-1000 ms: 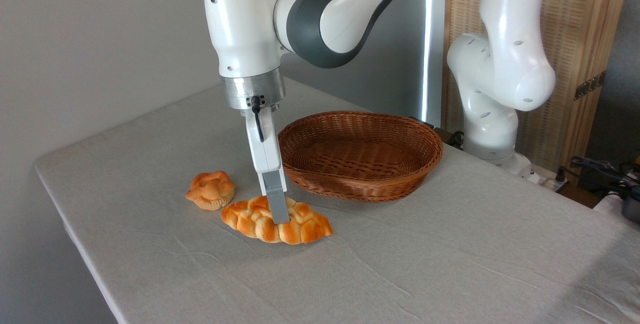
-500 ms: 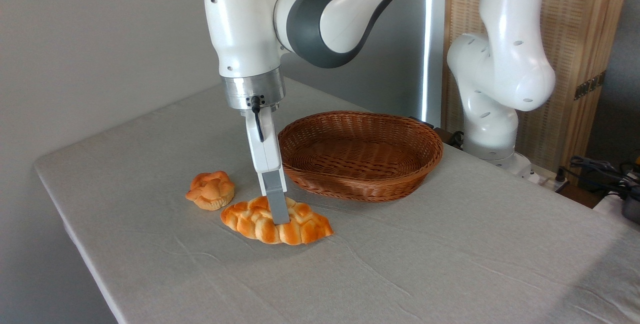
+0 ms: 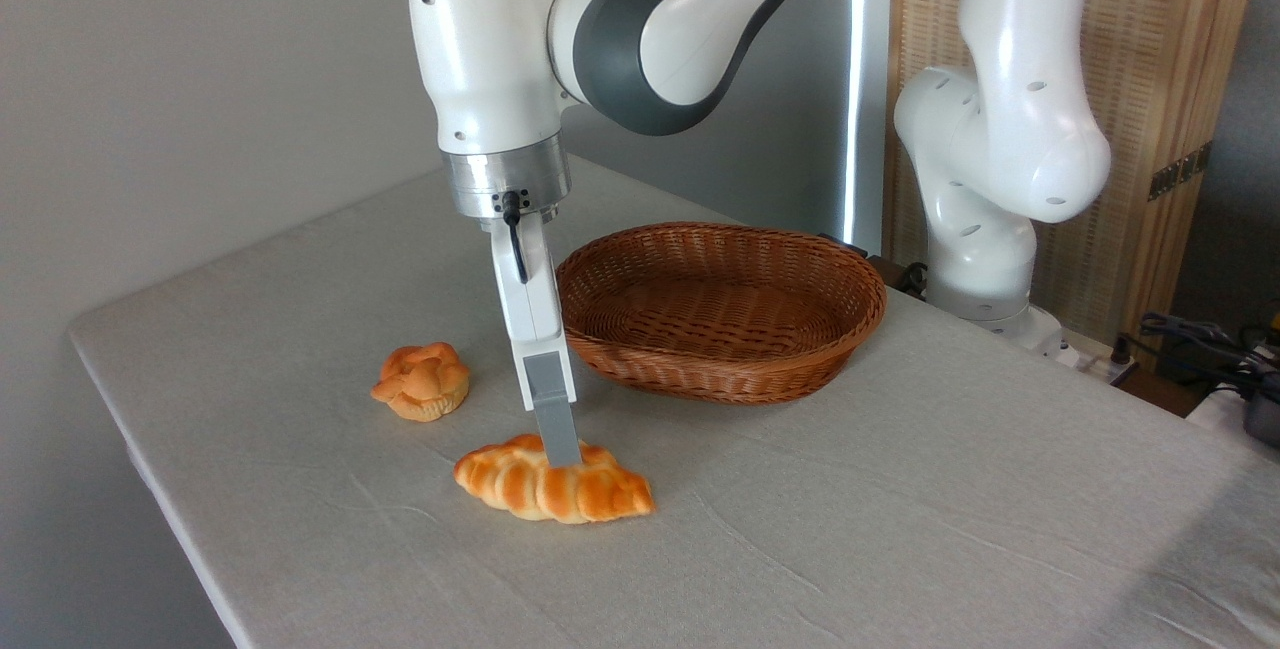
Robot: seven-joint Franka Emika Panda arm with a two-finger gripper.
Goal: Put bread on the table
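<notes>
The bread [image 3: 553, 485], a braided golden-orange loaf, lies on the grey cloth of the table [image 3: 900, 529], left of centre and near the front edge. My gripper [image 3: 563, 449] points straight down over the loaf's back edge. I see it edge-on, so only the near grey finger [image 3: 555, 419] shows, its tip resting against the top of the loaf. The loaf lies tipped toward the camera, outside the fingers' grasp, and the gripper looks open.
A small round bun [image 3: 421, 381] sits on the cloth to the left of the loaf. A brown oval wicker basket [image 3: 722, 309] stands just behind and to the right of the gripper. The arm's white base [image 3: 985, 229] rises at the back right.
The loaf has left the fingers, dropping a short way onto the cloth. The gripper has hardly moved.
</notes>
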